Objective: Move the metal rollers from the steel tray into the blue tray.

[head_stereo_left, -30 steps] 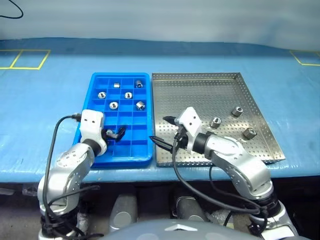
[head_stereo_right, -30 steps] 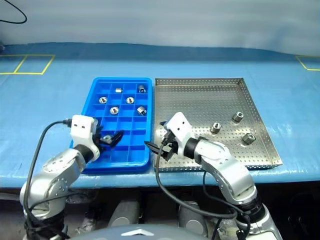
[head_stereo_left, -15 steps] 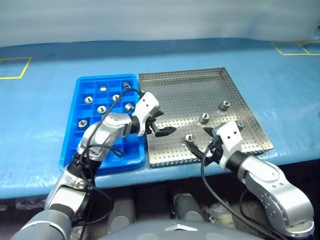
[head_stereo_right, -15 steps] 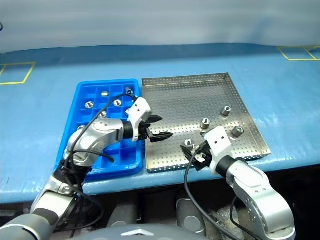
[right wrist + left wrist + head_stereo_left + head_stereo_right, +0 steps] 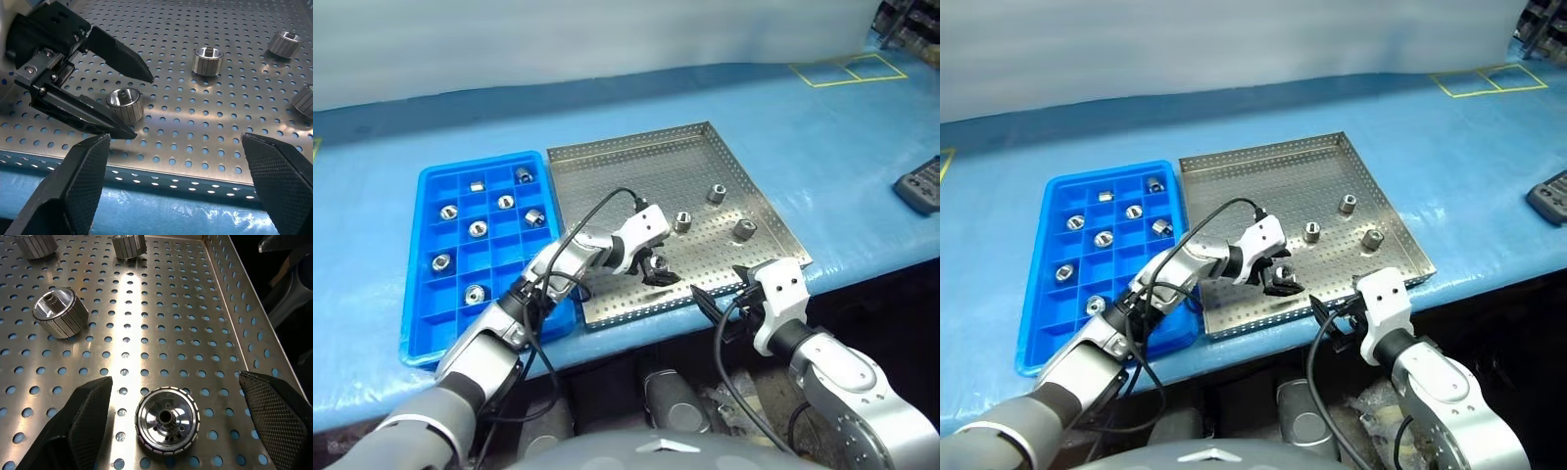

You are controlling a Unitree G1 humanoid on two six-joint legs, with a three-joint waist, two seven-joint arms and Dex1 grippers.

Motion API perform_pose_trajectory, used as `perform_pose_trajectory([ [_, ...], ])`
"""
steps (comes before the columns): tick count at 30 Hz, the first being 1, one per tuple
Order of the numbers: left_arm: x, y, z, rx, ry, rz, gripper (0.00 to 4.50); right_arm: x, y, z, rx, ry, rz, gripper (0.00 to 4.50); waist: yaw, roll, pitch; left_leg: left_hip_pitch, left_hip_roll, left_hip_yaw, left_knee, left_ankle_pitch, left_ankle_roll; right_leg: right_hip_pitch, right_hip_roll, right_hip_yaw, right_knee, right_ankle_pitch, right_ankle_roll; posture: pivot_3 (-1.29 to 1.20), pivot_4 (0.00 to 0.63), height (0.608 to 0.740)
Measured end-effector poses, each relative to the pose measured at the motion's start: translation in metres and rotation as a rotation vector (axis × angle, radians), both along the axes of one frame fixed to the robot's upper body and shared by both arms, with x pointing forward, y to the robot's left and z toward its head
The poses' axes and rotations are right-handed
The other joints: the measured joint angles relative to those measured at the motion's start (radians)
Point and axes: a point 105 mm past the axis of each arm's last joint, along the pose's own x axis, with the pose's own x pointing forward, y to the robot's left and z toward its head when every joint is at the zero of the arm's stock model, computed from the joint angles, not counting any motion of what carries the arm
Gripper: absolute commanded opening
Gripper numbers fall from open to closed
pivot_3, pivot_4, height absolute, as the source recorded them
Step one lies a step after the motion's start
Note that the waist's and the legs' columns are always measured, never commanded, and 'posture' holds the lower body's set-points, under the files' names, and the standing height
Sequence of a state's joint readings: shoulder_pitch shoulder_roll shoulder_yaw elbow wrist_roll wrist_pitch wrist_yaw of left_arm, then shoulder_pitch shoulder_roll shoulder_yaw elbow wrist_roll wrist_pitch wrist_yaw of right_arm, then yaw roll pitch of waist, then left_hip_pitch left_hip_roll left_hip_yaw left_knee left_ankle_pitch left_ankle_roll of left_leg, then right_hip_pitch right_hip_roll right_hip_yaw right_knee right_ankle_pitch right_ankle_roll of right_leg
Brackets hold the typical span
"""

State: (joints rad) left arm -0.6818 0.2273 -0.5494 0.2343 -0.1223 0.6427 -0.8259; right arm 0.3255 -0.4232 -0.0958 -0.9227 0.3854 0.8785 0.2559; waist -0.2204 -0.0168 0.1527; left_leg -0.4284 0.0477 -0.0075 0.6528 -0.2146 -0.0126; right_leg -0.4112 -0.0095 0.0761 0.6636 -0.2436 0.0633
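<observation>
left gripper wide apart, straddling roller on steel tray

In my left wrist view, two rollers at the top edge are cut off, only their lower halves in frame; my own fingers run out of the bottom edge. In my right wrist view, one roller is sliced by the right edge, and the roller at centre left is partly hidden behind my left gripper. In the head views, at the right edge, a dark device is cut off and too small to identify. My left arm covers part of the blue tray at its lower right corner
</observation>
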Motion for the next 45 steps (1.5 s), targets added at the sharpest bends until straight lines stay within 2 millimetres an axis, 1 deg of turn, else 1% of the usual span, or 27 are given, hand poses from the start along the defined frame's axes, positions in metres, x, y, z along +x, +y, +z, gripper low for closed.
perform_pose_trajectory([
  [2, 0.0, 0.002, -0.005, 0.03, -0.003, -0.001, 3.53, 0.0, 0.0, 0.0, -0.001, -0.002, -0.002, 4.5, -0.013, 0.0, 0.0, 0.0, 0.0, 0.0, 0.0, 0.0, 0.0, 0.0, 0.0, 0.0, 0.0, 0.0, 0.0, -0.31, 0.15, 0.74],
  [4, 0.002, 0.006, -0.006, 0.046, -0.012, 0.006, 2.81, 0.001, 0.0, 0.001, 0.0, -0.006, 0.0, 4.5, -0.018, 0.0, 0.0, 0.0, 0.0, 0.0, 0.0, 0.0, 0.0, 0.0, 0.0, 0.0, 0.0, 0.001, 0.001, -0.31, 0.15, 0.74],
  [7, 0.002, 0.008, -0.007, 0.053, -0.013, 0.013, 1.85, 0.004, 0.004, 0.005, 0.004, -0.023, 0.018, 4.5, -0.021, 0.0, 0.0, 0.001, 0.0, 0.0, 0.0, 0.0, 0.0, 0.0, 0.0, 0.0, 0.0, 0.001, 0.001, -0.28, 0.15, 0.74],
  [8, 0.002, 0.008, -0.007, 0.046, -0.011, 0.019, 1.71, 0.006, 0.006, 0.006, 0.004, -0.029, 0.026, 4.5, -0.022, 0.0, 0.0, 0.001, 0.0, 0.0, 0.0, 0.0, 0.0, 0.001, 0.0, 0.0, 0.0, 0.001, 0.001, -0.26, 0.15, 0.74],
  [12, -0.001, 0.013, -0.009, 0.001, 0.001, 0.066, 1.71, 0.012, 0.009, 0.011, 0.003, -0.055, 0.047, 4.5, -0.019, 0.0, 0.0, 0.001, 0.0, 0.0, -0.001, 0.0, 0.0, 0.0, 0.0, 0.0, 0.0, 0.002, 0.003, -0.22, 0.15, 0.74],
  [14, -0.002, 0.021, -0.005, -0.044, 0.008, 0.121, 1.71, 0.014, 0.012, 0.013, 0.002, -0.062, 0.062, 4.5, -0.016, 0.001, 0.0, 0.001, 0.0, 0.0, -0.002, 0.0, 0.0, -0.001, 0.0, 0.001, 0.001, 0.002, 0.004, -0.2, 0.15, 0.74],
  [15, -0.001, 0.026, -0.001, -0.077, 0.007, 0.154, 1.71, 0.015, 0.014, 0.013, 0.001, -0.061, 0.073, 4.5, -0.012, 0.001, 0.0, 0.001, 0.0, 0.0, -0.002, 0.0, 0.0, -0.001, 0.001, 0.001, 0.001, 0.002, 0.004, -0.18, 0.15, 0.74],
  [17, 0.003, 0.035, 0.019, -0.155, -0.032, 0.213, 1.71, 0.019, 0.018, 0.013, 0.008, -0.062, 0.099, 4.5, 0.0, 0.001, 0.001, 0.001, 0.001, 0.0, -0.002, 0.0, 0.0, -0.001, 0.001, 0.001, 0.001, 0.003, 0.005, -0.13, 0.15, 0.74],
  [20, 0.009, 0.059, 0.062, -0.314, -0.129, 0.344, 1.71, 0.027, 0.036, 0.021, 0.024, -0.091, 0.187, 4.5, 0.024, 0.001, 0.001, 0.001, 0.001, 0.0, -0.002, 0.0, 0.0, -0.001, 0.001, 0.001, 0.001, 0.003, 0.005, -0.08, 0.15, 0.74],
  [21, 0.01, 0.071, 0.076, -0.362, -0.171, 0.402, 1.71, 0.03, 0.044, 0.024, 0.031, -0.101, 0.228, 4.5, 0.033, 0.001, 0.001, 0.002, 0.001, 0.0, -0.002, 0.0, 0.0, -0.001, 0.001, 0.001, 0.001, 0.003, 0.005, -0.04, 0.15, 0.74],
  [22, 0.008, 0.086, 0.086, -0.388, -0.211, 0.467, 1.71, 0.032, 0.053, 0.026, 0.037, -0.104, 0.274, 4.5, 0.042, 0.001, 0.001, 0.002, 0.001, 0.0, -0.003, 0.0, 0.0, -0.001, 0.001, 0.001, 0.001, 0.003, 0.005, -0.02, 0.15, 0.74],
  [23, 0.006, 0.104, 0.091, -0.391, -0.246, 0.545, 1.71, 0.035, 0.062, 0.027, 0.047, -0.106, 0.319, 4.5, 0.053, 0.001, 0.001, 0.003, 0.001, 0.0, -0.003, 0.0, 0.0, 0.0, 0.001, 0.001, 0.001, 0.003, 0.005, 0.02, 0.15, 0.74],
  [25, -0.005, 0.143, 0.09, -0.364, -0.286, 0.721, 1.71, 0.039, 0.08, 0.029, 0.062, -0.105, 0.407, 4.5, 0.074, 0.001, 0.001, 0.003, 0.002, 0.0, -0.005, 0.0, 0.0, -0.001, 0.002, 0.002, 0.002, 0.003, 0.004, 0.08, 0.15, 0.74],
  [27, -0.018, 0.175, 0.087, -0.333, -0.299, 0.878, 1.71, 0.042, 0.094, 0.028, 0.072, -0.095, 0.481, 4.5, 0.115, -0.001, 0.002, 0.003, 0.002, -0.001, -0.005, 0.0, 0.0, -0.001, 0.002, -0.001, 0.001, 0.002, 0.003, 0.16, 0.15, 0.74],
  [29, -0.038, 0.2, 0.084, -0.31, -0.31, 1.01, 1.71, 0.044, 0.114, 0.03, 0.089, -0.095, 0.582, 4.5, 0.157, -0.002, 0.002, 0.002, 0.002, -0.002, -0.005, 0.0, 0.0, -0.001, 0.001, -0.003, 0.001, 0.002, 0.002, 0.22, 0.15, 0.74],
  [30, -0.048, 0.208, 0.082, -0.301, -0.304, 1.061, 1.71, 0.044, 0.125, 0.031, 0.097, -0.099, 0.639, 4.5, 0.185, -0.003, 0.003, 0.002, 0.001, -0.002, -0.005, 0.0, 0.0, 0.0, 0.0, -0.004, 0.0, 0.002, 0.002, 0.23, 0.15, 0.74],
  [31, -0.059, 0.213, 0.078, -0.274, -0.3, 1.1, 1.71, 0.043, 0.136, 0.032, 0.1, -0.099, 0.7, 4.5, 0.214, -0.004, 0.003, 0.001, 0.001, -0.003, -0.004, 0.0, 0.0, 0.001, -0.001, -0.005, -0.001, 0.002, 0.002, 0.26, 0.15, 0.74],
  [32, -0.062, 0.214, 0.076, -0.264, -0.292, 1.109, 1.71, 0.043, 0.139, 0.033, 0.103, -0.103, 0.719, 4.5, 0.232, -0.004, 0.003, 0.001, 0.0, -0.004, -0.004, 0.0, 0.0, 0.002, -0.001, -0.007, -0.001, 0.002, 0.002, 0.28, 0.15, 0.74],
  [34, -0.077, 0.219, 0.067, -0.222, -0.27, 1.161, 1.71, 0.042, 0.154, 0.033, 0.11, -0.102, 0.805, 4.5, 0.261, -0.005, 0.003, 0.001, 0.0, -0.004, -0.002, 0.0, -0.001, 0.004, -0.002, -0.007, -0.003, 0.001, 0.0, 0.32, 0.15, 0.74],
  [36, -0.088, 0.218, 0.058, -0.207, -0.229, 1.201, 1.71, 0.042, 0.163, 0.03, 0.106, -0.092, 0.862, 4.5, 0.289, -0.006, 0.003, 0.001, -0.001, -0.005, -0.001, 0.0, 0.0, 0.003, -0.004, -0.008, -0.003, -0.001, -0.003, 0.35, 0.15, 0.74],
  [40, -0.1, 0.218, 0.049, -0.178, -0.197, 1.252, 1.71, 0.041, 0.173, 0.025, 0.108, -0.084, 0.927, 4.5, 0.318, -0.006, 0.003, 0.002, -0.001, -0.005, 0.0, 0.001, -0.001, 0.003, -0.004, -0.009, -0.002, -0.001, -0.003, 0.37, 0.15, 0.74],
  [42, -0.104, 0.219, 0.042, -0.173, -0.165, 1.286, 1.71, 0.041, 0.174, 0.025, 0.11, -0.081, 0.939, 4.5, 0.328, -0.006, 0.003, 0.002, 0.0, -0.005, 0.0, 0.001, -0.001, 0.003, -0.003, -0.009, -0.001, -0.001, -0.004, 0.37, 0.15, 0.74],
  [45, -0.105, 0.22, 0.041, -0.172, -0.162, 1.312, 1.71, 0.041, 0.174, 0.023, 0.107, -0.073, 0.943, 4.5, 0.34, -0.006, 0.003, 0.002, 0.0, -0.005, -0.001, 0.001, -0.001, 0.003, -0.003, -0.009, -0.001, -0.001, -0.004, 0.37, 0.15, 0.74],
])
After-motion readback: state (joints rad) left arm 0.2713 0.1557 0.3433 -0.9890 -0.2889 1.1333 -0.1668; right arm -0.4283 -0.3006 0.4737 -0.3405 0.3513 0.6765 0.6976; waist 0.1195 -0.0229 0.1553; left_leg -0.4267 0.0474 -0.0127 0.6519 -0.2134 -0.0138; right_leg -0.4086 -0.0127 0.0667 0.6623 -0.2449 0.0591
